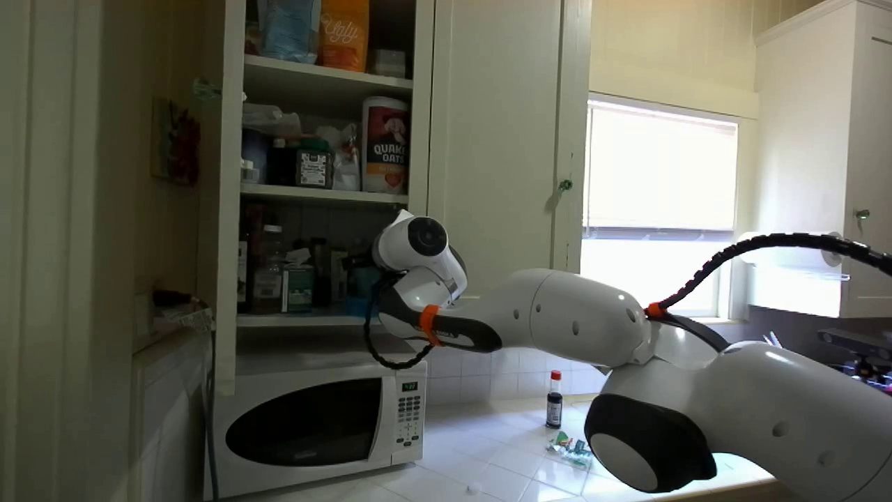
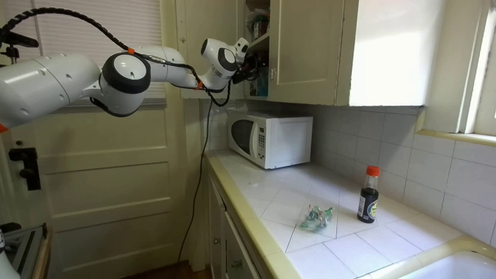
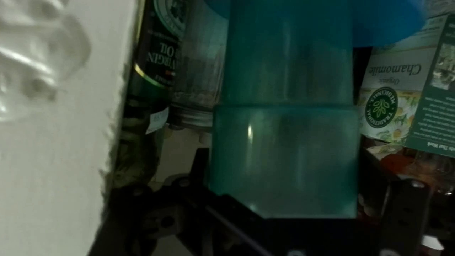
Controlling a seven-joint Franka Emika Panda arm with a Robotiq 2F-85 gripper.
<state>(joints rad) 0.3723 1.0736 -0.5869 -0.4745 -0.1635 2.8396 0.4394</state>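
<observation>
Pincer (image 3: 286, 160) at a translucent teal cup (image 3: 284, 135), in the compartment above the lowest shelf (image 1: 300, 320) of an open cupboard (image 1: 421, 104). The jaws stand apart, astride the cup; whether they press on it cannot be told. Nearby: glass jar (image 3: 201, 67), virgin oil bottle (image 3: 161, 53), chamomile tea box (image 3: 398, 78). Below: white microwave (image 2: 288, 141) on the worktop (image 2: 279, 188).

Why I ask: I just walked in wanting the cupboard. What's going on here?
A robot arm extends to the open cupboard above the microwave. In the wrist view, its gripper is open, jaws on either side of a translucent teal container; a gap shows on one side, so it isn't clamped. A chamomile box and an oil bottle are nearby.
</observation>
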